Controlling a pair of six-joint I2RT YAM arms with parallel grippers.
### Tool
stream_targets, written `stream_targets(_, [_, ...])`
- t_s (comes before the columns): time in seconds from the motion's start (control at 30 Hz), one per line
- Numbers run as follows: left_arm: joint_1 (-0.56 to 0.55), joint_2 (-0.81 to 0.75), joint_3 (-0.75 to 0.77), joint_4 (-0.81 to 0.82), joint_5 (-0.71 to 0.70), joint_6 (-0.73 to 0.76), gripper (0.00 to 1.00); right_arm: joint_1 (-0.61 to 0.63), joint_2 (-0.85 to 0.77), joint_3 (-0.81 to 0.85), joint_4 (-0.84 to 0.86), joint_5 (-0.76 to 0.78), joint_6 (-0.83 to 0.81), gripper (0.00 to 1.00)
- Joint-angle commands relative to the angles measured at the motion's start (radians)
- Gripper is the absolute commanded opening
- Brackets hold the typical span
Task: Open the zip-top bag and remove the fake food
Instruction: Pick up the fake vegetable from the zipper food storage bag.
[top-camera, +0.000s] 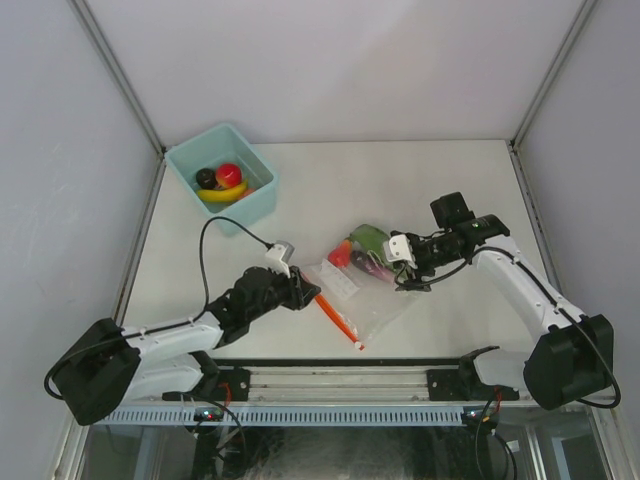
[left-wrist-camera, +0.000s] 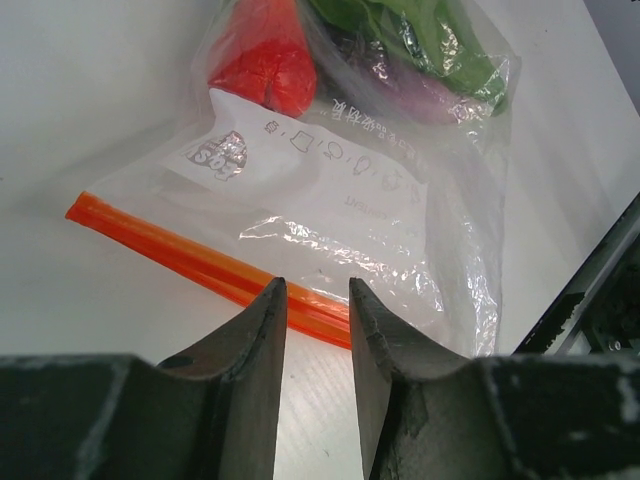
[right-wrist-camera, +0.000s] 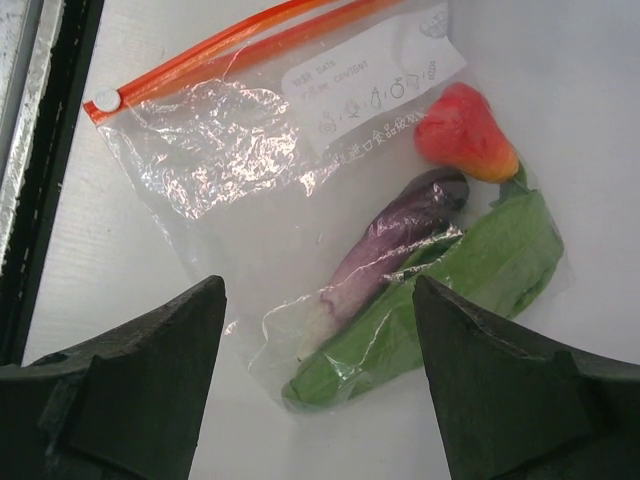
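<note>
Hovering right tool (right-wrist-camera: 318, 290) (spread) over bag (right-wrist-camera: 230, 150)

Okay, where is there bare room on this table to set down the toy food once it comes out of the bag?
The widest bare patch of white table lies behind the clear zip-top bag, right of the light teal plastic bin. It is crowded at centre, where the left gripper and right gripper flank the bag.

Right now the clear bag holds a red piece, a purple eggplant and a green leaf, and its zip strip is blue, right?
Not blue. The zip strip on the bag is orange-red, as the right wrist view shows. The red piece, eggplant and green leaf are inside.
</note>
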Motion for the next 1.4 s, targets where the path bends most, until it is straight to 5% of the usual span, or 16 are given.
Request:
stream_targets(0.0, [-0.007, -0.035, -0.03, 0.055, 0.003, -0.009, 0.35, -0.004, -0.013, 0.001, -0.049, 0.013, -0.154, 0.76])
stream_targets(0.73, [-0.006, -0.025, -0.088, 0.12, 0.021, -0.043, 0.29, 0.0, 0.13, 0.094, -0.08, 0.195, -0.299, 0.74])
stream_targets(0.97, [-0.006, 0.01, -0.088, 0.113, 0.007, -0.03, 0.22, 0.15, 0.235, 0.11, 0.006, 0.272, -0.202, 0.66])
stream_targets(1.37, [-0.006, 0.006, -0.139, 0.093, 0.064, -0.025, 0.17, 0.176, 0.39, 0.209, 0.045, 0.42, -0.193, 0.48])
